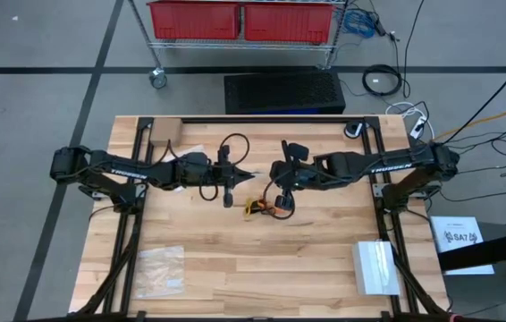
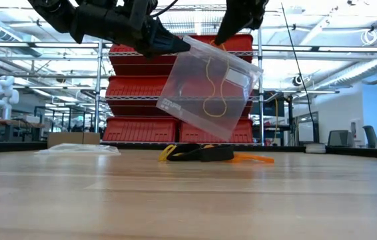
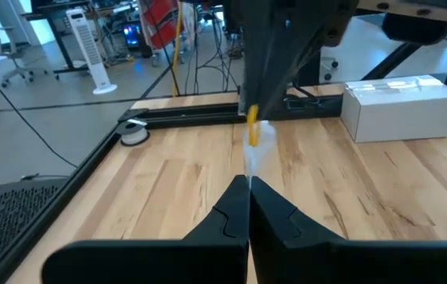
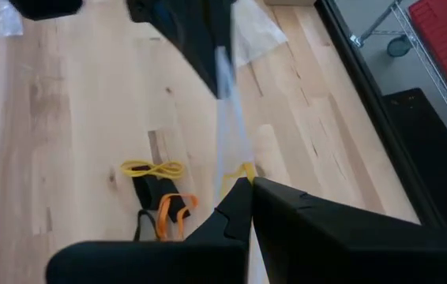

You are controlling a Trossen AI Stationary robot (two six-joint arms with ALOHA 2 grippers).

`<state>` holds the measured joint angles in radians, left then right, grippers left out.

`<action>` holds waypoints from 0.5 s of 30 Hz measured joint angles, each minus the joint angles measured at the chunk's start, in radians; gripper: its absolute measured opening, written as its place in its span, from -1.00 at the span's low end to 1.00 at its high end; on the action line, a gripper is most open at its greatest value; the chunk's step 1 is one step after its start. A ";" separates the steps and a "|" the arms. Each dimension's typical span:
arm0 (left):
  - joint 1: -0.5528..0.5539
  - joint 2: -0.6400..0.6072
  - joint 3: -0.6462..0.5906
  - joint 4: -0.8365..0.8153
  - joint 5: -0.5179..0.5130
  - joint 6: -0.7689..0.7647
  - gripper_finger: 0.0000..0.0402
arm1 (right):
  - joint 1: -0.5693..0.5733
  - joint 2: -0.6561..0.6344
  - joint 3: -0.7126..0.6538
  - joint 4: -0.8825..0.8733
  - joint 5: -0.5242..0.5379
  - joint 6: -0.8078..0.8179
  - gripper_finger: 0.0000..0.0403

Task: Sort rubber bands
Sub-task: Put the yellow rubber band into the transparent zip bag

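The left gripper point(image 2: 175, 45) pinched one top corner of a clear plastic bag point(image 2: 210, 88) above the counter point(image 1: 262, 268); the right gripper point(image 2: 220, 37) pinched a yellow rubber band. Yellow rubber bands point(image 2: 216, 90) hung inside; more point(image 2: 205, 153) lay beneath, light, floppy, probably best nipped at an upstanding loop.

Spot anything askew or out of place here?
Only the clear bag: it hangs tilted above the table, pinched by the left gripper, yellow bands inside. The remaining bands lie in one tangled heap beneath.
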<state>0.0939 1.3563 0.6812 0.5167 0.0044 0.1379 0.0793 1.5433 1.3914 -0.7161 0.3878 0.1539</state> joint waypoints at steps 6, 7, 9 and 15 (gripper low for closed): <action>0.000 0.000 0.000 -0.006 -0.001 0.000 -1.00 | -0.015 0.060 0.000 0.011 -0.055 -0.017 -1.00; 0.000 0.000 0.000 -0.005 -0.002 0.000 -1.00 | -0.014 0.066 0.000 0.014 -0.055 -0.021 -1.00; 0.000 0.000 0.000 -0.005 -0.007 0.000 -1.00 | -0.013 0.074 0.000 0.014 -0.057 -0.023 -1.00; 0.000 0.000 0.000 -0.008 -0.009 0.000 -1.00 | -0.015 0.071 0.000 0.018 -0.056 -0.019 -1.00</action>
<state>0.0940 1.3563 0.6814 0.5083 -0.0048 0.1379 0.0647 1.6142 1.3918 -0.6976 0.3322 0.1349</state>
